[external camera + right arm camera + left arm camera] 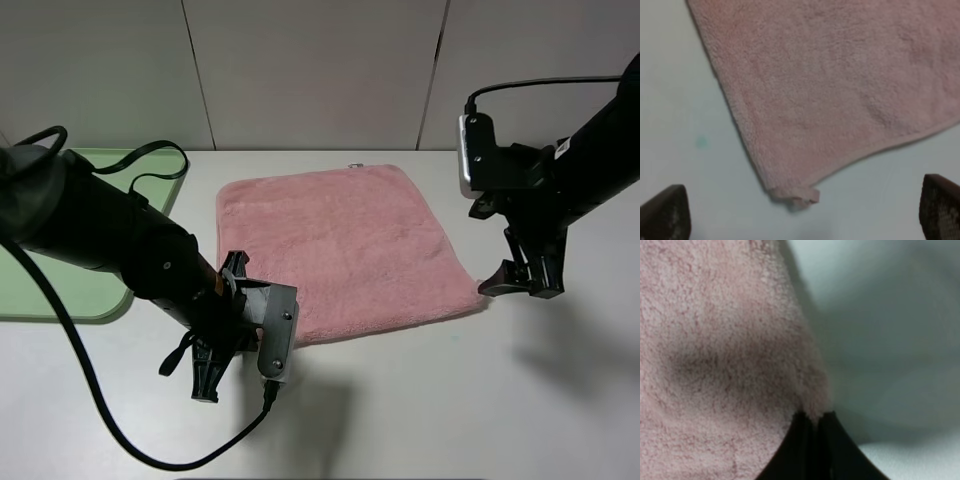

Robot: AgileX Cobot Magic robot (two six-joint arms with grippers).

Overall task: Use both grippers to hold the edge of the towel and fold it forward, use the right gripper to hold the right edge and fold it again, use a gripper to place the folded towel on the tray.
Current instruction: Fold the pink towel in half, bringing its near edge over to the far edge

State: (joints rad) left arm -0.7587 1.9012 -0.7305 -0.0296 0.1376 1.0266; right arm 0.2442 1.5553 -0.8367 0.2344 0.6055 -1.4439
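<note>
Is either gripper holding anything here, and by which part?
The left gripper is shut on the towel, pinching its near left corner. The right gripper is open beside the near right corner, holding nothing.

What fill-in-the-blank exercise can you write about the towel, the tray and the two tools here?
1. The left tool is ____ on a corner of the pink towel.
2. The right tool is ____ and holds nothing.
3. The green tray lies on the ____ arm's side.
Missing words: shut; open; left.
</note>
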